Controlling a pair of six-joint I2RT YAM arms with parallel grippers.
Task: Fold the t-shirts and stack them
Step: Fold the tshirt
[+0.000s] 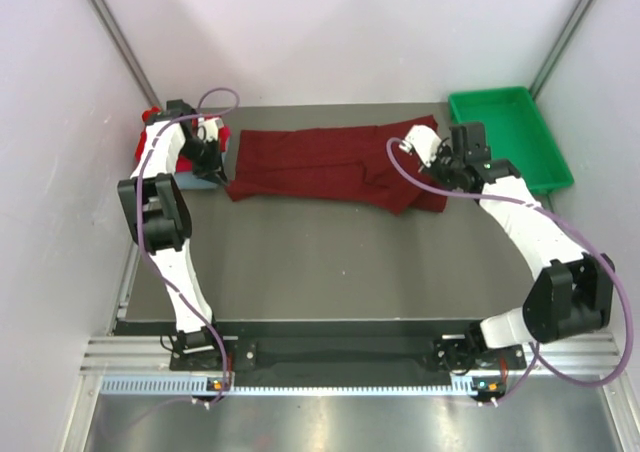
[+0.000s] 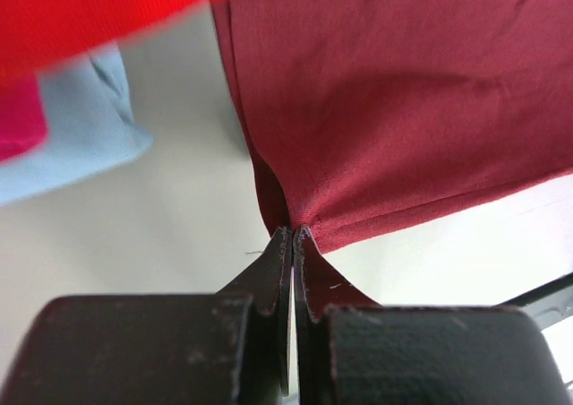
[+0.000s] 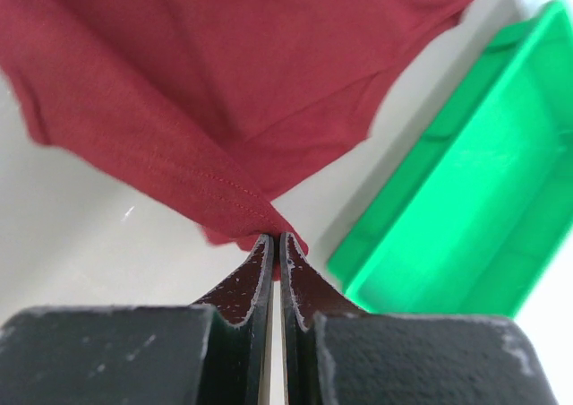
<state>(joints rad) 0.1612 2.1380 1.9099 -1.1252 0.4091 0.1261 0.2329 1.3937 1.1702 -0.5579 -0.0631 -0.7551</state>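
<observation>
Both ends are pinched: my left gripper (image 2: 293, 235) is clamped tight on a hem corner of the maroon t-shirt (image 1: 320, 162) at about 10 o'clock on the table (image 1: 330, 262), and my right gripper (image 3: 274, 241) is clamped on a bunched corner of the same shirt at about 1 o'clock. The shirt lies as a long band across the far side between them. Risks as I see them: each bite takes only a sliver of cloth right at the fingertips, so a quick pull or unequal pull from the two arms would likely slip a corner out and drop that end. The right end is rumpled, with a sleeve doubled under, so I'd expect any fold from here to trap that lump and come out crooked. The left side is tight: the bright red shirt (image 2: 81, 11), pink shirt (image 2: 16, 123) and grey-blue shirt (image 2: 85, 141) sit folded just beside my left fingers at 10 o'clock, and a swing that way could shove the pile or drag maroon cloth over it. On the right, the green tray (image 3: 466, 208) is close at 2 o'clock, and its rim could snag the hem if I drift outward
</observation>
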